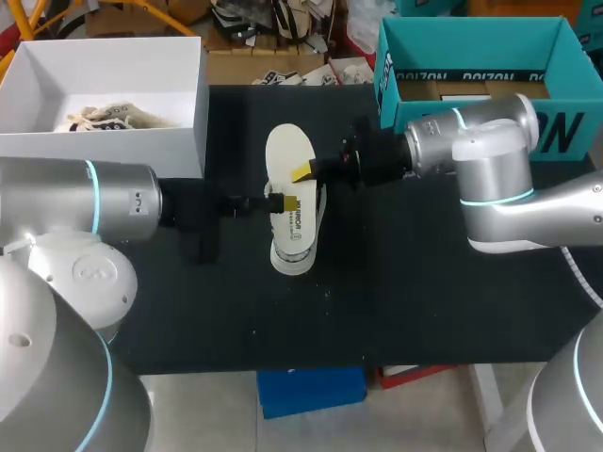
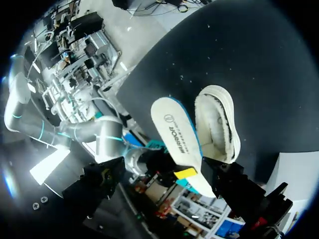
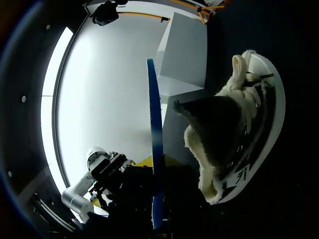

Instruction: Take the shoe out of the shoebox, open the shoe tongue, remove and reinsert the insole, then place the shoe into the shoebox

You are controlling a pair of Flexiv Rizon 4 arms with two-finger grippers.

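A white shoe [image 1: 294, 235] with a fleecy lining lies on the black table top [image 1: 424, 301]. Its white insole [image 1: 285, 151] with a blue underside stands above the shoe, and my right gripper [image 1: 303, 172] is shut on its edge. In the right wrist view the insole [image 3: 154, 124] shows edge-on between the fingers of the right gripper [image 3: 155, 172], with the shoe [image 3: 234, 134] beside it. My left gripper [image 1: 276, 202] is at the shoe's left side, open. In the left wrist view its dark fingers [image 2: 104, 179] stand wide apart, with the insole [image 2: 174, 137] and shoe [image 2: 218, 129] ahead.
An open white box [image 1: 179, 122] with another shoe inside stands at the back left. An open teal box [image 1: 391, 75] stands at the back right, behind my right arm [image 1: 480, 151]. The table's front edge [image 1: 283, 363] is near.
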